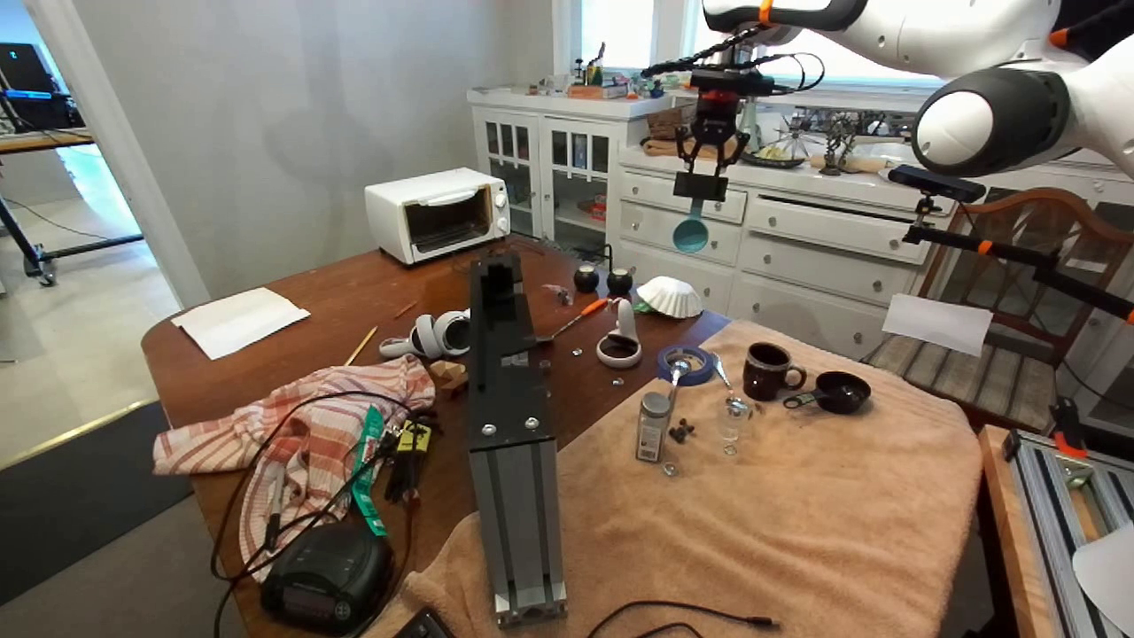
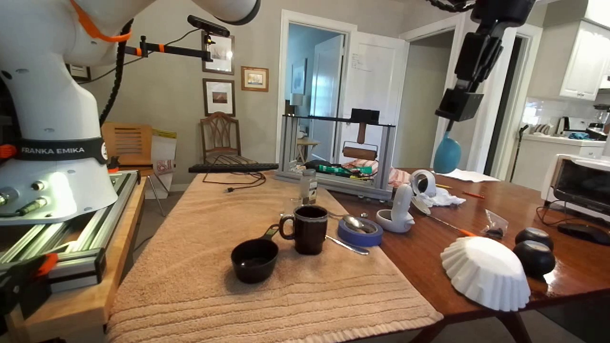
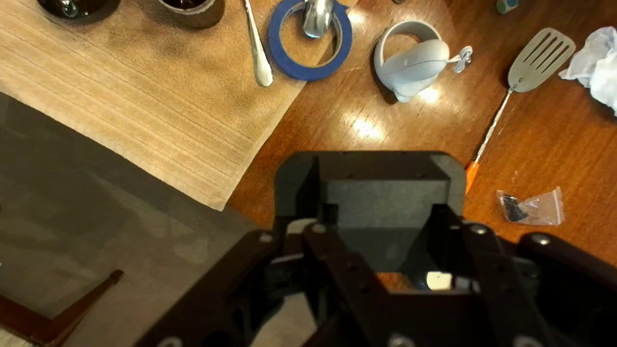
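Note:
High above the far end of the table, my gripper (image 1: 707,168) is shut on a black block (image 1: 700,187). From the block's underside hangs a blue round-headed tool (image 1: 691,235), pointing down; its blue head (image 2: 448,155) is larger in the other angle. In the wrist view the dark block (image 3: 385,202) fills the space between the fingers and hides the blue tool beneath it. Below lie a slotted spatula (image 3: 540,62) with an orange handle, a small clear bag (image 3: 532,209) and a white controller (image 3: 414,62). Nothing on the table touches the held tool.
A brown towel (image 1: 797,514) carries a dark mug (image 2: 310,228), a black measuring cup (image 2: 255,259) and a spice jar (image 1: 653,425). Blue tape (image 3: 311,72) lies at its edge. White coffee filters (image 2: 486,271), a metal frame (image 1: 518,514) and a toaster oven (image 1: 438,213) stand on the table.

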Robot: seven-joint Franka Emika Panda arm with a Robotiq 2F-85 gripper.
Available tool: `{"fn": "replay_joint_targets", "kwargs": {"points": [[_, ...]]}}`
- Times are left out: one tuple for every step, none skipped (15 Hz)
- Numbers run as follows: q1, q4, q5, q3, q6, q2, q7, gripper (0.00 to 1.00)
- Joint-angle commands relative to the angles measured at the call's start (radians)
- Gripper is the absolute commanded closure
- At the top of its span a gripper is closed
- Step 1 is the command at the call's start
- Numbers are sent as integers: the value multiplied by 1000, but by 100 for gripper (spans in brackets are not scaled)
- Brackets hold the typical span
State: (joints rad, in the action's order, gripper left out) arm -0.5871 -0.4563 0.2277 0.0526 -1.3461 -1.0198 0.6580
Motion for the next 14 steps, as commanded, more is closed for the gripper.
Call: {"fn": "replay_joint_targets", "kwargs": {"points": [[-3, 0, 18, -13, 32, 1, 0, 78], [-5, -6, 23, -20, 58, 4, -14, 78], [-8, -10, 34, -32, 89, 6, -29, 78], [-11, -11, 44, -42, 127, 7, -48, 78], [-1, 15, 21, -16, 80, -8, -16, 53], [-1, 15, 27, -22, 103, -8, -22, 53], [-1, 15, 29, -25, 110, -8, -27, 53], [-1, 15, 31, -26, 113, -8, -29, 53], [-1, 15, 31, -26, 115, -8, -31, 53], [-2, 15, 32, -26, 116, -8, -32, 53], [-2, 15, 32, -26, 117, -8, -32, 53], [-3, 15, 32, -26, 118, -8, -33, 53], [-3, 15, 32, -26, 118, -8, -34, 53], [-3, 15, 32, -26, 118, -8, -34, 53]]}}
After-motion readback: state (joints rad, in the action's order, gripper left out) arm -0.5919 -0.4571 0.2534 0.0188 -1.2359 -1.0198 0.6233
